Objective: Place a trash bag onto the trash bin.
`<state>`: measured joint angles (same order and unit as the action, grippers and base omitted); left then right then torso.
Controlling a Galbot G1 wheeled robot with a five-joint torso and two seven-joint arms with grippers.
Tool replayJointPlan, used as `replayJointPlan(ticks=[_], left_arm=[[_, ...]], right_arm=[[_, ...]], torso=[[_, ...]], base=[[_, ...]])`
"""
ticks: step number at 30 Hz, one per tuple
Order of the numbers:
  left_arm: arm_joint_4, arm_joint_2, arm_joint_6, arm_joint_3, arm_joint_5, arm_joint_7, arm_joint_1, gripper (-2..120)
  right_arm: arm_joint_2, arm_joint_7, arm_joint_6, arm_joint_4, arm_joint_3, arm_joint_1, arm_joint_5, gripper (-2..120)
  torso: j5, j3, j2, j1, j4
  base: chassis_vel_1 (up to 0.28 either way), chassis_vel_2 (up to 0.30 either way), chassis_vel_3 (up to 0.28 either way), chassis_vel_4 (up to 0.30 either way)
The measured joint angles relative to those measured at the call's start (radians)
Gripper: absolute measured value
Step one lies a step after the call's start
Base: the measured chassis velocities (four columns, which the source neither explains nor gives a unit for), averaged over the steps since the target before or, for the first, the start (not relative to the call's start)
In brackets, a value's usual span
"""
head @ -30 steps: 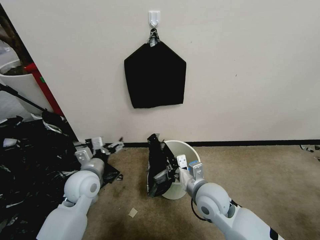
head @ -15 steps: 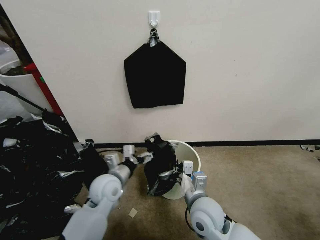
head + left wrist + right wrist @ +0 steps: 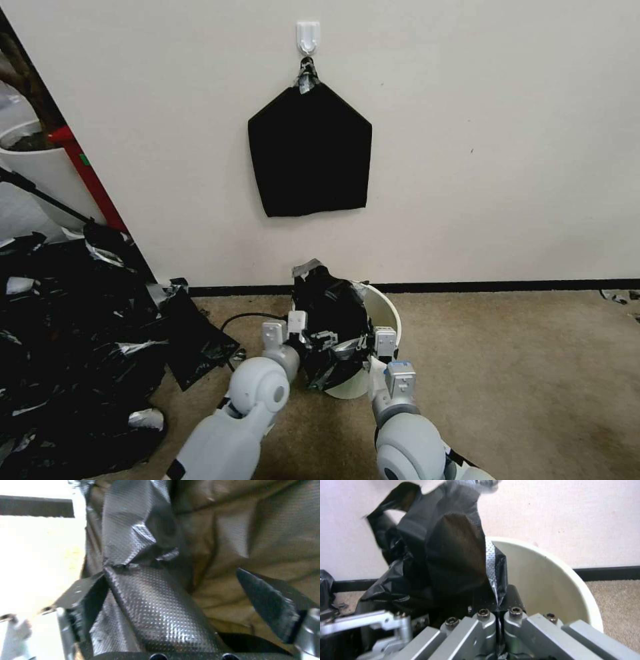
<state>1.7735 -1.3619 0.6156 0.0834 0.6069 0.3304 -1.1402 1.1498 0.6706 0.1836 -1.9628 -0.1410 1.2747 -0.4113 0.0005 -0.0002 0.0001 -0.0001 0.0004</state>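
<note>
Black film of the trash bag drapes over the near-left rim of the trash bin on the carpet, the right tool clamped on its edge, the left tool spread apart around a fold, so spreading its mouth seems in hand, calling for pulling edges apart over the rim.

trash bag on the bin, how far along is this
Done: the wrinkly glossy black plastic trash bag is lifted to the round cream-white plastic bin, pinched in the shut right claw. In hand: the open left claw straddles a fold. Left: the bin's far rim is bare; the bag isn't spread over it.
</note>
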Motion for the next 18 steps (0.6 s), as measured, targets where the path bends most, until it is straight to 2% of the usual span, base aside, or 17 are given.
replayJointPlan(ticks=[1, 4, 5, 9, 10, 13, 14, 17, 18], left_arm=[[0.0, 0.0, 0.0, 0.0, 0.0, 0.0, 0.0, 88], [-0.012, -0.012, 0.036, -0.002, -0.002, 0.03, 0.01, 75], [-0.012, -0.012, 0.036, -0.002, -0.002, 0.03, 0.01, 75], [-0.008, -0.014, 0.107, 0.008, 0.006, 0.048, 0.014, 55], [-0.008, -0.014, 0.107, 0.008, 0.006, 0.048, 0.014, 55], [-0.001, -0.01, 0.116, 0.023, 0.025, 0.065, 0.013, 41], [-0.001, -0.01, 0.116, 0.023, 0.025, 0.065, 0.013, 41], [0.001, 0.002, 0.118, 0.045, 0.05, 0.069, 0.014, 27], [0.001, 0.002, 0.118, 0.045, 0.05, 0.069, 0.014, 27]], right_arm=[[0.0, 0.0, 0.0, 0.0, 0.0, 0.0, 0.0, 0], [-0.003, -0.009, 0.0, 0.0, 0.001, 0.0, 0.0, 0], [-0.003, -0.009, 0.0, 0.0, 0.001, 0.0, 0.0, 0], [-0.006, -0.03, -0.001, 0.007, 0.008, -0.005, 0.017, 0], [-0.006, -0.03, -0.001, 0.007, 0.008, -0.005, 0.017, 0], [-0.016, -0.066, -0.008, 0.013, 0.019, -0.008, 0.062, 0], [-0.016, -0.066, -0.008, 0.013, 0.019, -0.008, 0.062, 0], [-0.027, -0.094, -0.014, 0.01, 0.027, -0.006, 0.096, 0], [-0.027, -0.094, -0.014, 0.01, 0.027, -0.006, 0.096, 0]], torso=[[0.0, 0.0, 0.0, 0.0, 0.0], [0.0001, 0.0, 0.0, 0.0, 0.0], [0.0001, 0.0, 0.0, 0.0, 0.0], [-0.0001, 0.0, 0.0, 0.0, 0.0], [-0.0001, 0.0, 0.0, 0.0, 0.0], [-0.0006, 0.0, 0.0, 0.0, -0.0003], [-0.0006, 0.0, 0.0, 0.0, -0.0003], [-0.0007, 0.0, 0.0, 0.0, -0.0005], [-0.0007, 0.0, 0.0, 0.0, -0.0005]], base=[[0.0, 0.0, 0.0, 0.0], [0.0, 0.0, 0.0, 0.0], [0.0, 0.0, 0.0, 0.0], [0.0, 0.0, 0.0, 0.0], [0.0, 0.0, 0.0, 0.0], [0.0, 0.0, 0.0, 0.0], [0.0, 0.0, 0.0, 0.0], [0.0, 0.0, 0.0, 0.0], [0.0, 0.0, 0.0, 0.0]])
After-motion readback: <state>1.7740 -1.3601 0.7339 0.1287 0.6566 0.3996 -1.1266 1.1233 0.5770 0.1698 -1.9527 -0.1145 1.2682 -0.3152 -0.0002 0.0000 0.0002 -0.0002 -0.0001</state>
